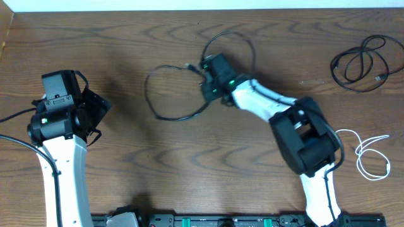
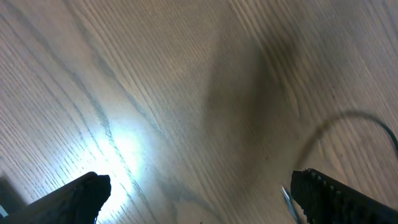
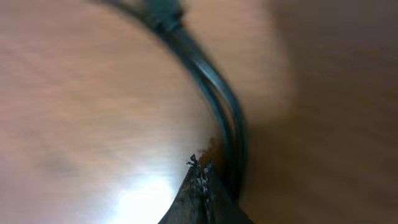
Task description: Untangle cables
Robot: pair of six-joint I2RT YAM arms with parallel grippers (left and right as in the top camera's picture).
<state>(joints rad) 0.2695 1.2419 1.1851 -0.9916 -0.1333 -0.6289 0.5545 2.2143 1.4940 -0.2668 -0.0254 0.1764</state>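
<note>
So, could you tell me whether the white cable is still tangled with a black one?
No, the white cable lies alone at the table's right edge.

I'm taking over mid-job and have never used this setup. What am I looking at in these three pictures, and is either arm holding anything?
The top picture looks down on a wooden table with two robot arms. The other two come from cameras on each wrist.

The left gripper is open over bare wood, holding nothing. The right gripper is shut; its wrist picture shows a black cable running right beside the closed fingertips, so it appears pinched, though the blur leaves some doubt.

That cable lies in loose loops at the table's middle. A second black cable is coiled at the far right, and a white cable lies near the right edge.
</note>
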